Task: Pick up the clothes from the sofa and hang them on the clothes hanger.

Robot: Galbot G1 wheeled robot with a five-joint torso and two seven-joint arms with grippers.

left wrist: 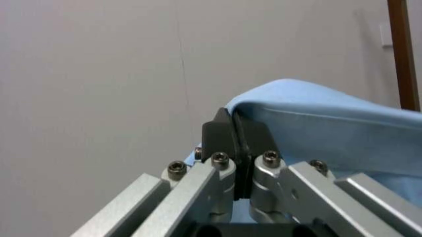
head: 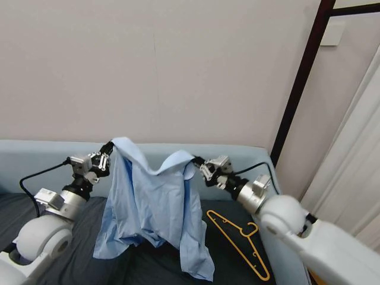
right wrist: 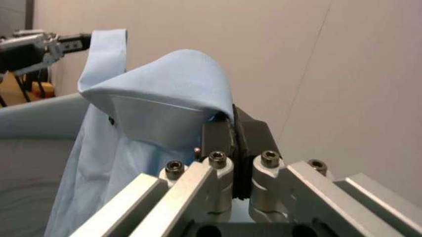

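The soft, light, pale-blue cotton shirt (head: 155, 208) hangs limp above the blue upholstered sofa (head: 35, 155), its long axis running 12 to 6 — shoulders up, hem down. The left gripper (head: 107, 155) at its 10 o'clock and the right gripper (head: 199, 163) at 2 are each pinched shut on a shoulder — probably at the seam, a sound hold for floppy cloth.

White arms (head: 41, 237), black cables (head: 41, 171), silver end effectors (head: 108, 148) (hex screws (left wrist: 220, 158)).
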